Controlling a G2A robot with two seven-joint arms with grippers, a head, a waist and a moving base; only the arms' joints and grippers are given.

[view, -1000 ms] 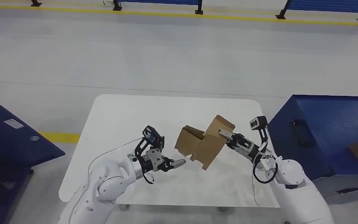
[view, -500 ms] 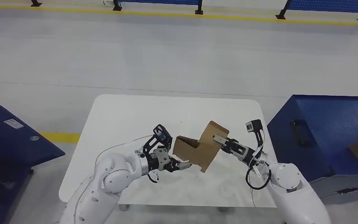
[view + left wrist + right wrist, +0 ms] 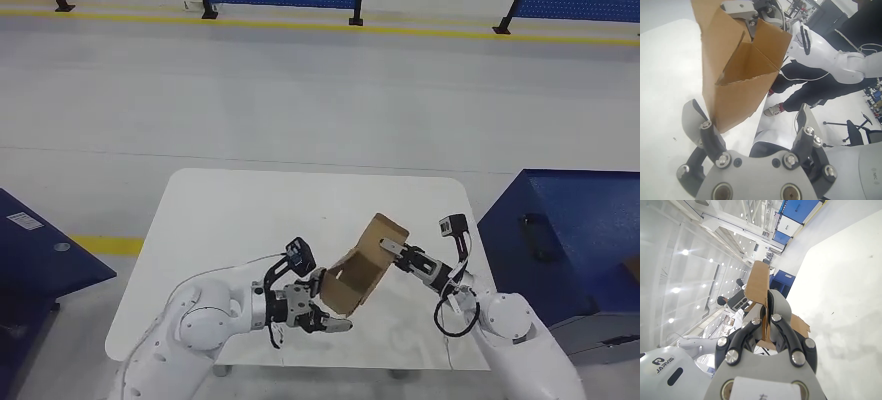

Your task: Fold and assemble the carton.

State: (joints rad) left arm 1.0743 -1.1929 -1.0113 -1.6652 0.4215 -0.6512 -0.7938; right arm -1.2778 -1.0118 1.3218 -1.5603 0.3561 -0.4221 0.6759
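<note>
A brown cardboard carton [image 3: 360, 270] is held tilted above the white table [image 3: 230, 210], its open end facing my left arm. My right gripper [image 3: 397, 250] is shut on the carton's far upper wall; in the right wrist view the gripper [image 3: 767, 303] pinches the cardboard edge [image 3: 758, 283]. My left gripper [image 3: 328, 320] stands open just below the carton's near lower corner. In the left wrist view the carton [image 3: 738, 75] hangs between the spread fingers of the left gripper [image 3: 747, 108], and one finger [image 3: 694, 115] touches its bottom corner. The carton's inside looks empty.
Blue bins stand off the table on both sides, one at the left [image 3: 40, 260] and one at the right [image 3: 570, 240]. The table's back and left parts are bare. The near table edge [image 3: 300, 362] lies close under my left arm.
The right gripper has swung the carton's body nearer and tipped its opening toward the left arm. The left gripper has moved right and nearer, under the carton's lower corner.
</note>
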